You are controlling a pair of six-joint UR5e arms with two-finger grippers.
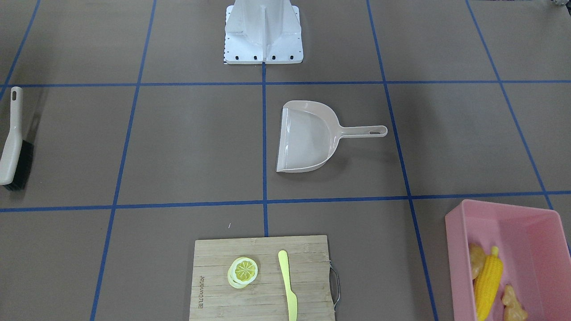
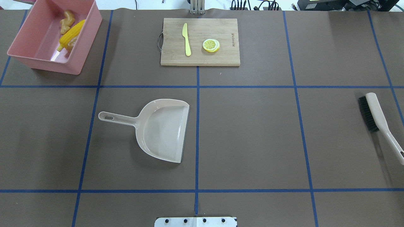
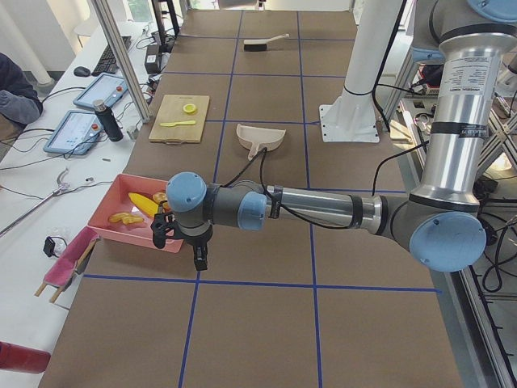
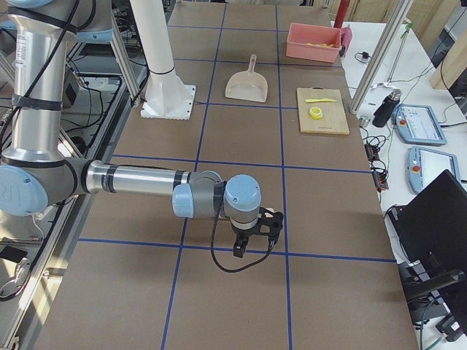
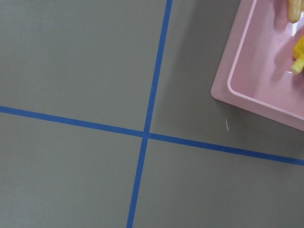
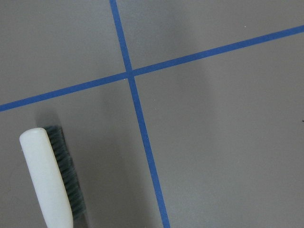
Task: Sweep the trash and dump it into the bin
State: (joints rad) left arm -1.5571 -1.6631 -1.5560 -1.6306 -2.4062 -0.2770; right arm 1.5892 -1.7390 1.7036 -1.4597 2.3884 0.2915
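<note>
left tool (image 3: pixel 179 247) pointing down beside bin (image 3: pixel 129 236) | right tool (image 4: pixel 256 241) pointing down

Corn cob (image 1: pixel 487 285) inside pink bin (image 1: pixel 457 267)

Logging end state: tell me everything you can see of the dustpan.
The dustpan is beige, glossy plastic: a rounded scoop with a straight front lip and a handle ending in a hanging hole. It lies flat and empty on the brown table, mouth toward the robot's right, lip beside the centre blue tape line, handle toward its left. Nothing else touches it.
</note>
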